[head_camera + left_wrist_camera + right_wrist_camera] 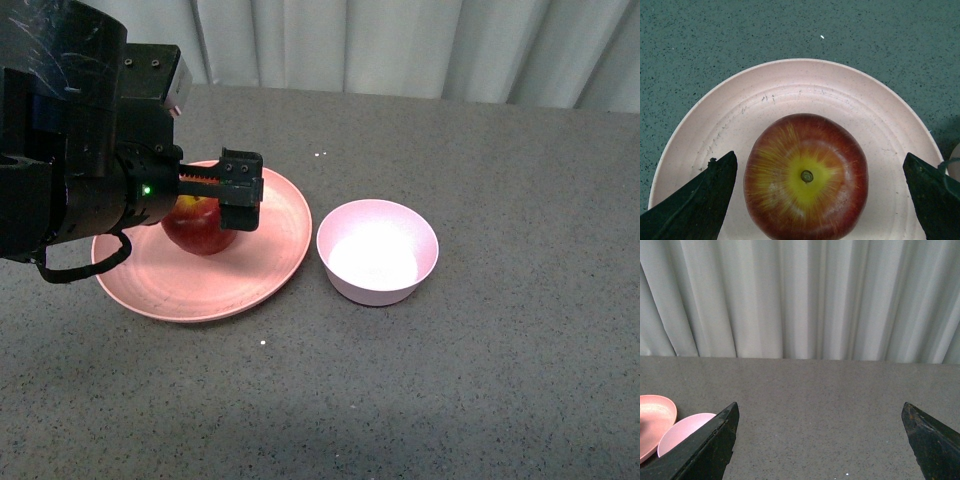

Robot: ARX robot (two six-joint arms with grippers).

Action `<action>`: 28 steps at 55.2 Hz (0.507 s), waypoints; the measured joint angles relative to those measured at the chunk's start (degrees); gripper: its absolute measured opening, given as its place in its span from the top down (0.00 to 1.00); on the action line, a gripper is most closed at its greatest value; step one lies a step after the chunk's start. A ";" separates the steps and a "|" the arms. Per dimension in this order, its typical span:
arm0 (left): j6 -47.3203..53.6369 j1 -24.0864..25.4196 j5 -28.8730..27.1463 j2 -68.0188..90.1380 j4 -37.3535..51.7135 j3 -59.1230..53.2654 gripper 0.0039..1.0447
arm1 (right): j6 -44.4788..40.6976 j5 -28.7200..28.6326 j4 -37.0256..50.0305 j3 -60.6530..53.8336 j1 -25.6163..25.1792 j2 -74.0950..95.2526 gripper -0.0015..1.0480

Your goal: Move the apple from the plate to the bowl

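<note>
Left gripper (819, 159) straddles the apple (806, 176) on the plate (805, 80).
Fingers (705, 200) spread, touching nothing; closing off-centre could roll the glossy apple away, short of the bowl (377, 250).

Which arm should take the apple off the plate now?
Left. The left gripper hangs open astride the apple on the plate, clear of it on both sides. The right gripper, also open, faces the curtain with nothing between its jaws.
</note>
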 joint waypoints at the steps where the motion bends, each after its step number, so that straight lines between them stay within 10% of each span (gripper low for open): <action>1: 0.00 0.00 -0.04 0.13 -0.02 0.02 0.06 | 0.00 0.00 0.00 0.00 0.00 0.00 0.09; 28: 0.24 0.42 -0.70 3.32 -1.33 1.22 0.06 | 0.00 0.00 0.00 0.00 0.00 0.00 0.09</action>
